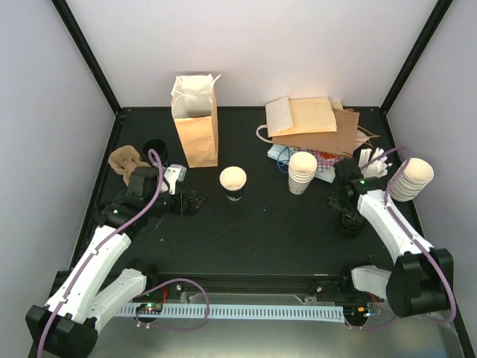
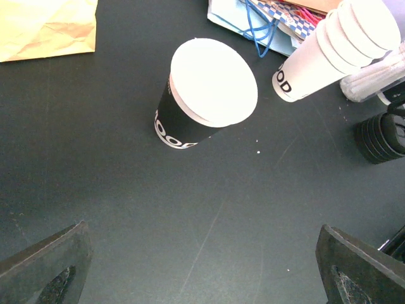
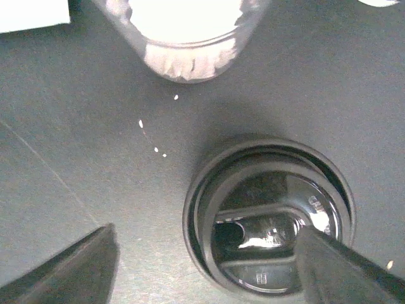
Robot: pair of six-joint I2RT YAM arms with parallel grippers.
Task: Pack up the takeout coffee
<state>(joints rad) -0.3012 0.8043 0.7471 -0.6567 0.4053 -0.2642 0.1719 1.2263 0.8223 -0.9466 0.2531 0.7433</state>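
Note:
The takeout coffee cup [image 1: 232,181] stands mid-table, cream with a black band; its top shows cream, with no black lid on it. In the left wrist view the cup [image 2: 205,95] is ahead of my left gripper [image 2: 202,278], which is open and empty, well short of it. My left gripper [image 1: 190,203] sits to the cup's left. My right gripper [image 1: 347,216] hovers open over a black lid [image 3: 269,215] on the table. Its right finger [image 3: 348,272] overlaps the lid's edge and its left finger [image 3: 63,272] is clear of it.
An upright brown paper bag [image 1: 196,119] stands at the back left. Flat bags [image 1: 313,123] lie at the back right. Lidless cup stacks [image 1: 302,173] [image 1: 411,179] stand at right. A clear cup of white sticks [image 3: 190,38] is near the lid. Pulp trays [image 1: 128,162] sit at far left.

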